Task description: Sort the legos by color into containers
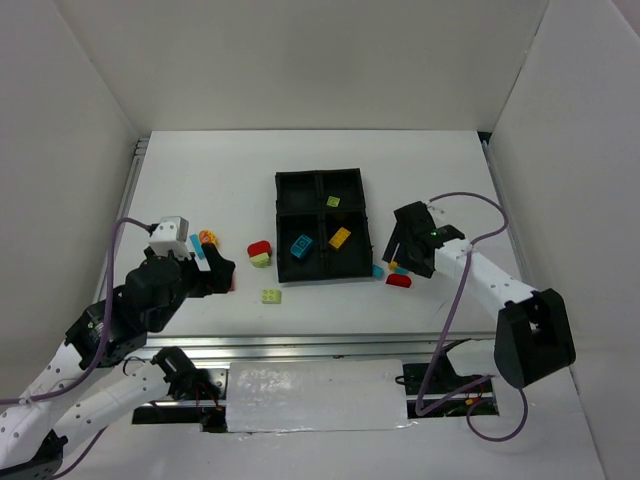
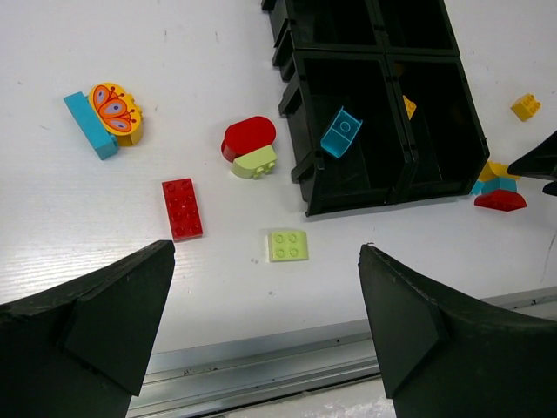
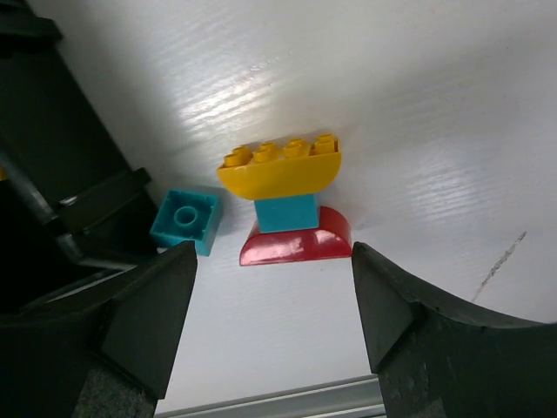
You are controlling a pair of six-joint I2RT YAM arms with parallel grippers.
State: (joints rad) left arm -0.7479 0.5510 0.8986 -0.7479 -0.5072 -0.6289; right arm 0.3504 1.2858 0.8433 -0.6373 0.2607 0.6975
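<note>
The black tray (image 1: 277, 215) holds a cyan brick (image 1: 301, 245) near-left, an orange brick (image 1: 340, 237) near-right and a lime brick (image 1: 333, 201) far-right. My left gripper (image 1: 222, 272) is open and empty, apart from the bricks ahead of it: a flat lime brick (image 2: 288, 245), a flat red brick (image 2: 182, 208) and a red-and-lime stack (image 2: 250, 146). My right gripper (image 3: 272, 261) is open over a lying stack of yellow (image 3: 278, 170), cyan (image 3: 285, 212) and red (image 3: 300, 244) pieces. A loose cyan brick (image 3: 184, 220) lies by the tray.
A long cyan brick with an orange butterfly piece (image 2: 106, 115) lies at the far left. A small yellow brick (image 2: 525, 106) sits right of the tray (image 2: 296, 83). The table's metal front rail (image 2: 287, 361) runs just under my left fingers. White walls enclose the table.
</note>
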